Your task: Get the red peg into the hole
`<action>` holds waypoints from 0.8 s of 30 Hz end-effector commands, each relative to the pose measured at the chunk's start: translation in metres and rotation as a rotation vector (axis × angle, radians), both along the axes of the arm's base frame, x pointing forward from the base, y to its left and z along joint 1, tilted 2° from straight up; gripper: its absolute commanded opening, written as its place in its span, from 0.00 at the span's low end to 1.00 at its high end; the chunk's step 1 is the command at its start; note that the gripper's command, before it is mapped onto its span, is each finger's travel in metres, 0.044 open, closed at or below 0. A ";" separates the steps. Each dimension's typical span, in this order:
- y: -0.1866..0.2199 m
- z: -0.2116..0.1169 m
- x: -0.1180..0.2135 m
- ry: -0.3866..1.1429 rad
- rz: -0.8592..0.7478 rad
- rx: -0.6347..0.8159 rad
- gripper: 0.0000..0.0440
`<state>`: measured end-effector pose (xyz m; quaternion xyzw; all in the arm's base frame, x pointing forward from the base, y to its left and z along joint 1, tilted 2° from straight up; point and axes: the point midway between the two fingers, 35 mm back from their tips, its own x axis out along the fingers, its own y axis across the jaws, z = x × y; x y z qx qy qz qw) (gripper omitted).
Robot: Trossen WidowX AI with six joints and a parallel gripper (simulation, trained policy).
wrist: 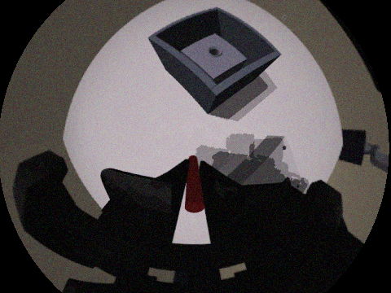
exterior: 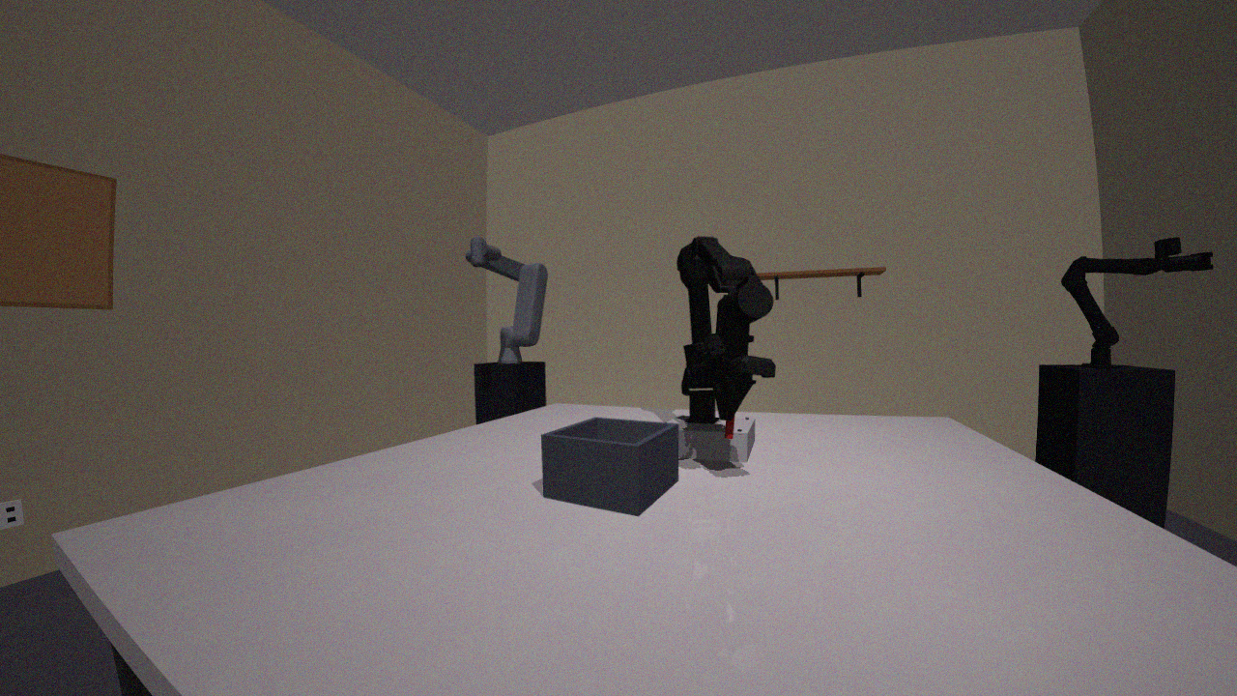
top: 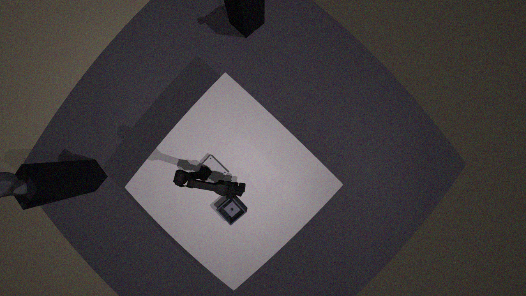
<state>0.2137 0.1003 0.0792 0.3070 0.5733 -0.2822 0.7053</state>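
Note:
My gripper (wrist: 194, 163) (exterior: 730, 419) is shut on the red peg (wrist: 194, 195) (exterior: 729, 430). The peg stands about upright between the fingertips and its lower end is above the table top. The open dark grey box (top: 238, 217) (exterior: 596, 472) (wrist: 185, 83) stands on the table, ahead of the gripper in the wrist view. Inside it lies a light plate (wrist: 199, 50) (top: 228, 208) with one round hole (wrist: 215, 51) (top: 231, 209), which is empty. In the top view the arm hides the peg.
A light block (exterior: 746, 441) (top: 211, 160) with small dark holes stands behind the peg, near the arm's base. The white table (top: 279, 165) (exterior: 821, 554) bears all of these. Two other arms on dark pedestals (exterior: 510, 393) (exterior: 1105, 432) stand beyond the table.

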 end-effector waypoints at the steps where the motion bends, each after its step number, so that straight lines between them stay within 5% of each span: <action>1: -0.007 0.016 0.012 -0.035 0.007 -0.017 0.00; 24: -0.086 0.049 0.076 -0.117 -0.133 -0.078 0.00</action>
